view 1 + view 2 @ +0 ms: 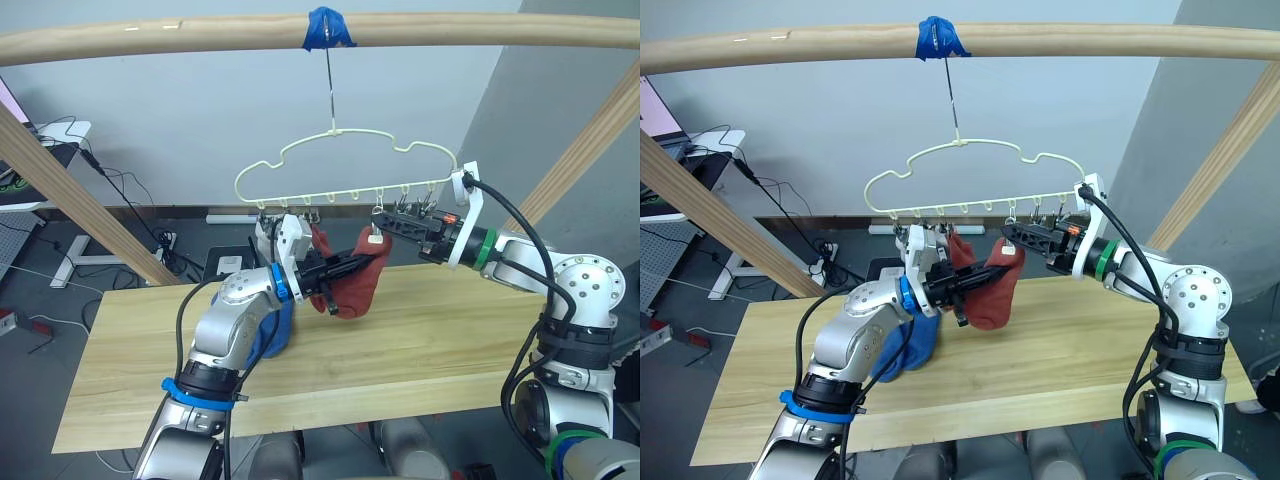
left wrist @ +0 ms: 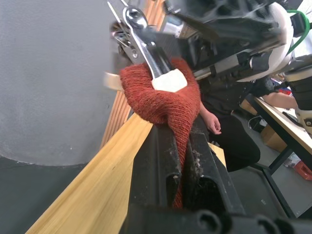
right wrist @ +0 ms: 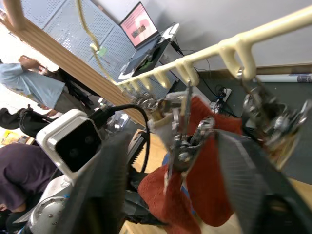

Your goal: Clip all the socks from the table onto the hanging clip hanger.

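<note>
A rust-red sock [image 1: 356,282] hangs above the table [image 1: 430,340], and my left gripper [image 1: 360,262] is shut on it. In the left wrist view the knit [image 2: 163,100] is pinched between the two black fingers, its top edge against a metal clip [image 2: 146,41]. The pale-yellow clip hanger [image 1: 345,150] hangs from the top pole by its hook. My right gripper [image 1: 388,222] reaches in from the right at the row of clips. It is open, with one clip [image 3: 183,131] between its spread fingers. A blue sock [image 1: 270,338] lies on the table under my left arm.
The round wooden pole [image 1: 200,38] crosses overhead, with blue tape [image 1: 328,28] at the hook. Slanted wooden posts [image 1: 70,200] stand on both sides. People [image 3: 34,83] and a laptop [image 3: 141,24] are in the background.
</note>
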Motion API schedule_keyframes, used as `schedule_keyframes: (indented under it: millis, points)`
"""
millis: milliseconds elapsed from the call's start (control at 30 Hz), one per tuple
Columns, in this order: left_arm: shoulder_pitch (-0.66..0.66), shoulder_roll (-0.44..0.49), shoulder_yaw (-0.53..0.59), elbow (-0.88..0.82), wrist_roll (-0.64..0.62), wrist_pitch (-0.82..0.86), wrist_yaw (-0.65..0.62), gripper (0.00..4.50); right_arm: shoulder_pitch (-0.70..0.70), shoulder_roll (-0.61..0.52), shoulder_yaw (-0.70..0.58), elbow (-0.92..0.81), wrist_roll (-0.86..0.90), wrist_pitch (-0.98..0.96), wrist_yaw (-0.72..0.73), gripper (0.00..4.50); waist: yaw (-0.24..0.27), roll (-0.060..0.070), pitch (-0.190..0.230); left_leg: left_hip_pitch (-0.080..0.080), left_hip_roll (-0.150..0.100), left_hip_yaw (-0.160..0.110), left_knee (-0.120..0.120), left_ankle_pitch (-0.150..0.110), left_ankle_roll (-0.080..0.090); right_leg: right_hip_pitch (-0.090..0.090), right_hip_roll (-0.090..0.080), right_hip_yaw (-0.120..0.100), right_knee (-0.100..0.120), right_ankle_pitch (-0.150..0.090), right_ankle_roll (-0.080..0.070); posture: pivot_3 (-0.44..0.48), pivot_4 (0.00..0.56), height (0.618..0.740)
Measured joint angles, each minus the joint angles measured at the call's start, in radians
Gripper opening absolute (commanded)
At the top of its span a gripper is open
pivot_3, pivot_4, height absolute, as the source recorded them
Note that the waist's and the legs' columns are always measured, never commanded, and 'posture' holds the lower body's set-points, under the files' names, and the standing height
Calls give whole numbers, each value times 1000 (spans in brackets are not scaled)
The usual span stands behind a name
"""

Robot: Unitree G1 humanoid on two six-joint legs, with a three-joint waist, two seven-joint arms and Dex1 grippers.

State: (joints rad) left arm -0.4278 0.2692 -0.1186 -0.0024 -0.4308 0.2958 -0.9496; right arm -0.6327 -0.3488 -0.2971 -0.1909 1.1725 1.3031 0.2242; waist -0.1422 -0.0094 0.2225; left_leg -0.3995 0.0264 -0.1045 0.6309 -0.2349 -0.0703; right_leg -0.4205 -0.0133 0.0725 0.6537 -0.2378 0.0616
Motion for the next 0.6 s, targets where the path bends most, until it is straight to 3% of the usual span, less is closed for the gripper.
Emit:
schedule_keyframes:
  millis: [67,100,133,300,533,600]
  points:
    - [-1,0,-1,1,2,-2,0,0,8,-7,-5,-9,23,-1,-2,4462,0,0,0,0,0,0,0,0,0,0,0,0,0,0,0,-179,178,740]
    - [-3,0,-1,1,4,-5,0,0,18,-11,-7,-17,31,-1,-8,4462,0,0,0,0,0,0,0,0,0,0,0,0,1,0,0,-185,184,740]
    - [-7,1,-3,6,9,-10,1,575,35,-19,-9,-34,35,-4,-14,4500,0,0,0,0,0,0,0,0,0,0,0,0,1,0,0,-185,184,740]
    - [-48,21,9,97,56,-46,22,2082,192,-115,-33,-269,-21,-64,-93,4500,3,0,0,0,0,0,0,0,0,0,0,0,1,-3,5,-208,197,740]
    - [-46,79,25,127,57,-44,13,4365,298,-52,68,-440,-162,-208,-175,4500,-19,0,0,2,2,0,0,0,1,-1,3,2,4,-3,5,-211,212,740]
    - [-19,107,46,91,45,-33,6,4477,317,-28,115,-465,-215,-250,-195,4500,-25,0,0,3,3,1,0,1,1,-1,3,2,5,-3,5,-211,212,740]
